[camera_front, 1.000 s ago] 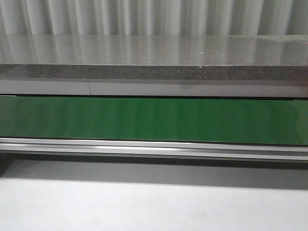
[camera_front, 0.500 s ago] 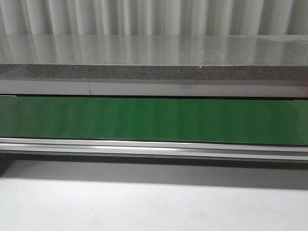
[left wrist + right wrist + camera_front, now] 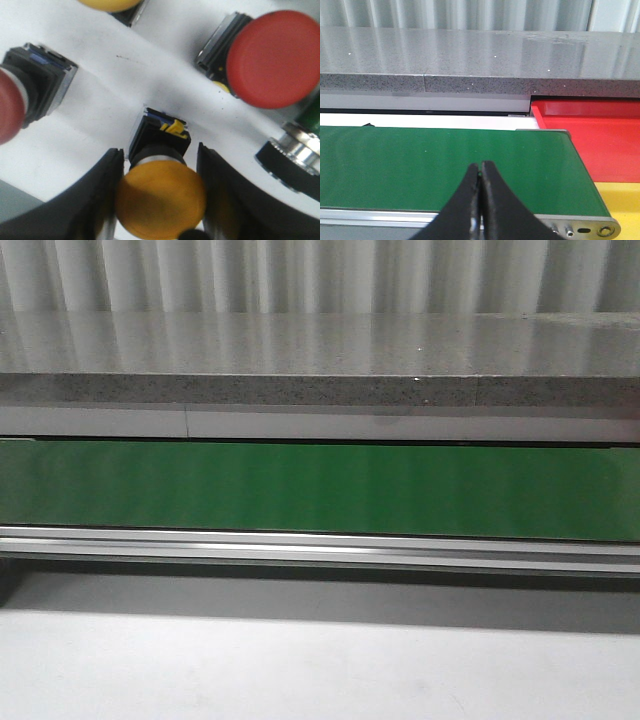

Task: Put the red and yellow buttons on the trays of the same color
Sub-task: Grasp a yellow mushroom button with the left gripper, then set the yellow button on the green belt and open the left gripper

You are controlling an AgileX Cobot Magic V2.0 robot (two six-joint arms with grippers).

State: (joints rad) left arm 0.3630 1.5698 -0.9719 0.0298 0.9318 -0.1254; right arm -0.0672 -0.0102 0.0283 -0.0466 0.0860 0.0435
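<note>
Left wrist view: left pincer [image 3: 160, 200] spread around a yellow button [image 3: 161, 197] lying on the white tabletop [image 3: 100, 125], fingers [image 3: 100, 200] flanking its cap; contact unclear. Red buttons [image 3: 272, 57] lie nearby. Right pincer [image 3: 480, 200] pressed together, empty, over the green belt [image 3: 420, 165]; red tray [image 3: 600, 135] and yellow tray [image 3: 625, 200] sit right of it.

You see yellow button [image 3: 161, 198] between black fingers [image 3: 98, 200] of left gripper [image 3: 159, 197]: domed yellow cap, black body with small yellow clip, lying on side on white surface. Large red button [image 3: 274, 59] lies nearby, round red cap, black base. Second red button [image 3: 11, 106] at frame edge, black body, partly cut off. Another yellow button [image 3: 107, 4] barely in frame. In right wrist view, red tray [image 3: 600, 135] sits beside yellow tray [image 3: 624, 202], both past belt end.
</note>
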